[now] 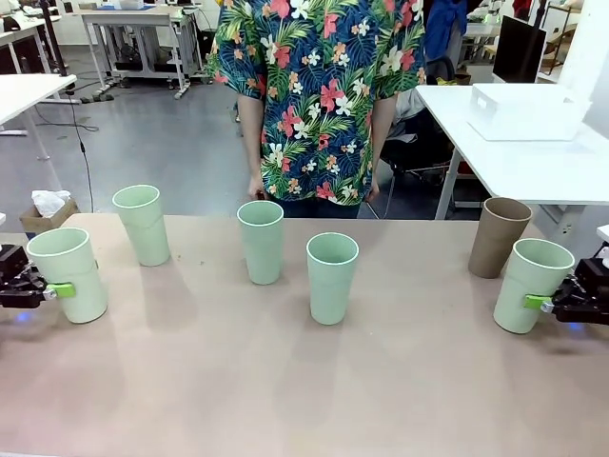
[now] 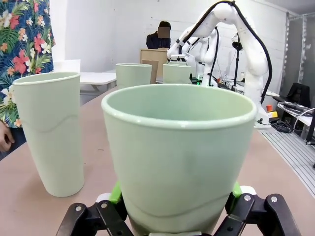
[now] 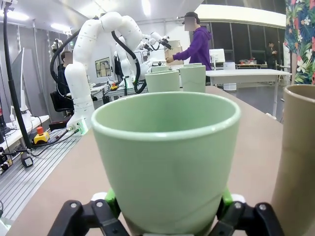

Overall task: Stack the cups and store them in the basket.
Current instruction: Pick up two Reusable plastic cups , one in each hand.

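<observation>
Edge cups (image 1: 68, 274) gripped, middle cups (image 1: 332, 276) apart

Left tool (image 2: 175, 194) clamps left cup (image 2: 177, 142); right tool (image 3: 165, 197) clamps right cup (image 3: 165, 147).

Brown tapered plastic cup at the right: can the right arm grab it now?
Probably not yet: the right gripper is closed around a mint green tapered plastic cup. The brown cup stands right beside it, otherwise unobstructed.

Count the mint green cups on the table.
5: left-end cup in the left gripper; back-left cup beside it; centre cup; front-centre cup; right-end cup in the right gripper. The brown cup isn't counted. None looks hidden.
</observation>
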`<action>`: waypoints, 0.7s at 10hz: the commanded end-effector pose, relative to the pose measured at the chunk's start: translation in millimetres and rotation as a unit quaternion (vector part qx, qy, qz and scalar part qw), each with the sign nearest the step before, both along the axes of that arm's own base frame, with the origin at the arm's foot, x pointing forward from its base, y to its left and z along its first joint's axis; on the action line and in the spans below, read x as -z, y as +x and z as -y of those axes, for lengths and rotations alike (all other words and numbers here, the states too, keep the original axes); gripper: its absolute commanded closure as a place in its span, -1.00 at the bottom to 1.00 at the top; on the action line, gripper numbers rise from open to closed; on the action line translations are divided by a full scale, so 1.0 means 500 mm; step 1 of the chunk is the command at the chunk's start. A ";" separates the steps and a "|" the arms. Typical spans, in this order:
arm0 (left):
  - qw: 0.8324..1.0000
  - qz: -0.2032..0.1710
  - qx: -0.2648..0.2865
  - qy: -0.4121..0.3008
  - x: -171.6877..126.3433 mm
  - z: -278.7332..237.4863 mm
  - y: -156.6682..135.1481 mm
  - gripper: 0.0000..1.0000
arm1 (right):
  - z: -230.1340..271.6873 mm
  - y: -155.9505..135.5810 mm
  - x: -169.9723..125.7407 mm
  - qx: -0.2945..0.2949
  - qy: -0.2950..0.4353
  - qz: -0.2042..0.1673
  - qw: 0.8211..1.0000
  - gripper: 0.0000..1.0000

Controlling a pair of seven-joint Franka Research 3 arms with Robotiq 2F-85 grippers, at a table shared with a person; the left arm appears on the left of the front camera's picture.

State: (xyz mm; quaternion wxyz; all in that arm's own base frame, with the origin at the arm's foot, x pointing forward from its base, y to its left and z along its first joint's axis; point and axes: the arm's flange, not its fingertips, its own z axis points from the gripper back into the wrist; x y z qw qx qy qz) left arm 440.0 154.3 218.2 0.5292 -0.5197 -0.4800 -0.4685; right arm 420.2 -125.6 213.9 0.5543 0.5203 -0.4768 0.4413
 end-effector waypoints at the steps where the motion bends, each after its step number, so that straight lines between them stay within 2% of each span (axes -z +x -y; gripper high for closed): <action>1: 1.000 0.004 0.001 0.004 -0.002 0.002 0.003 0.42 | -0.001 0.000 -0.001 0.000 -0.001 0.000 1.000 0.17; 5: 1.000 0.004 0.001 0.004 -0.002 0.002 0.003 0.42 | -0.001 0.000 -0.001 0.000 -0.001 0.000 1.000 0.17; 6: 1.000 0.004 0.001 0.004 -0.002 0.002 0.003 0.42 | 0.000 0.000 0.000 0.000 0.000 0.000 1.000 -0.71; 7: 1.000 0.001 0.000 0.002 -0.001 -0.001 0.003 -0.74 | -0.008 -0.019 -0.045 0.007 -0.004 0.027 1.000 -0.71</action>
